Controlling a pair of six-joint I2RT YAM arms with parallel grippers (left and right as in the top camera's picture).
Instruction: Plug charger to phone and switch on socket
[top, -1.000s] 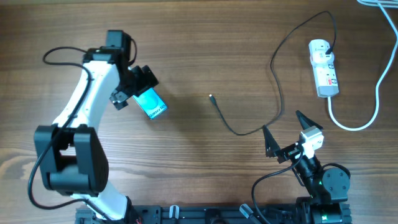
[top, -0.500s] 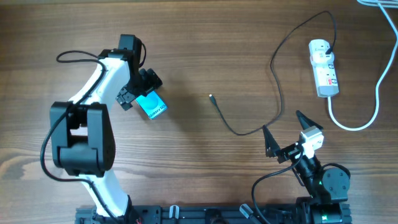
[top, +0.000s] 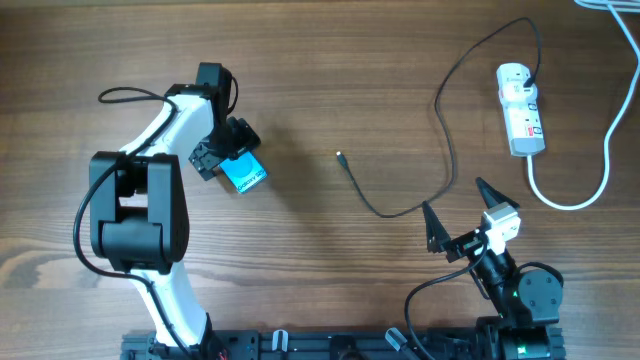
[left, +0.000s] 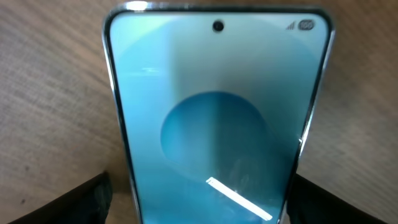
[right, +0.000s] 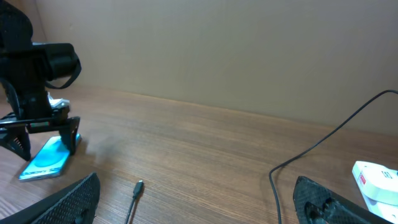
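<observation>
The phone (top: 245, 173) lies flat on the table (top: 320, 80), left of centre, between the spread fingers of the left gripper (top: 230, 160). It is probably rigid, thin and slippery: grip its long edges. The right gripper (top: 458, 210) is open.

Phone (top: 243, 172) lies on the table's (top: 300, 290) left half, left gripper (top: 227, 155) over it. Charger (top: 395, 214) trails mid-table; socket (top: 520, 110) sits far right.

Left arm (top: 165, 125) swings in: elbow and upper link shift right, closer to the wrist. Left gripper (top: 228, 152) moves down and right onto phone (top: 245, 174), fingers now astride its far end. Gripper covers more of phone; less screen shows overhead. Phone sits slightly lower than before.
</observation>
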